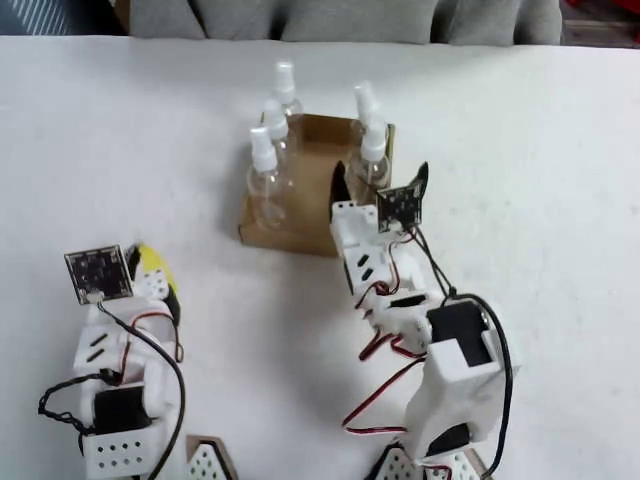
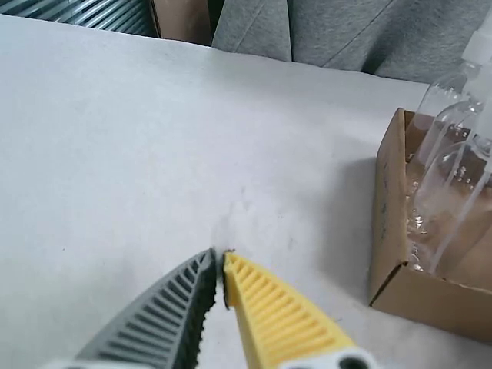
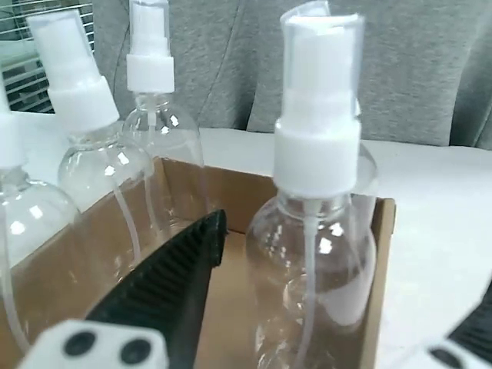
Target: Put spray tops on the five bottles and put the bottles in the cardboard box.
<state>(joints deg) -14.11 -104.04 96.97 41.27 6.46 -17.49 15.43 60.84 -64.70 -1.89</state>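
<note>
Cardboard, brown and open on top: the box (image 1: 305, 225) stands near the middle of the white table (image 1: 120, 130). We count five clear bottles in it, all upright. Three stand on one side (image 1: 287, 92) (image 1: 274, 128) (image 1: 266, 180) and two on the other (image 1: 364, 108) (image 1: 372, 165). Each carries a white spray top (image 3: 319, 131).

The right gripper (image 1: 380, 188) reaches over the near edge of the box with its jaws spread wide. Its black fingers (image 3: 173, 280) stand on either side of the nearest bottle. In the right wrist view we see a gap between this finger and the glass-clear wall (the other finger sits at the frame's corner, so we cannot tell whether it touches).

The left gripper (image 2: 221, 265) rests low over bare table, well apart from the box. Its grey and yellow jaws are pressed together at the tips, with nothing between them.
</note>
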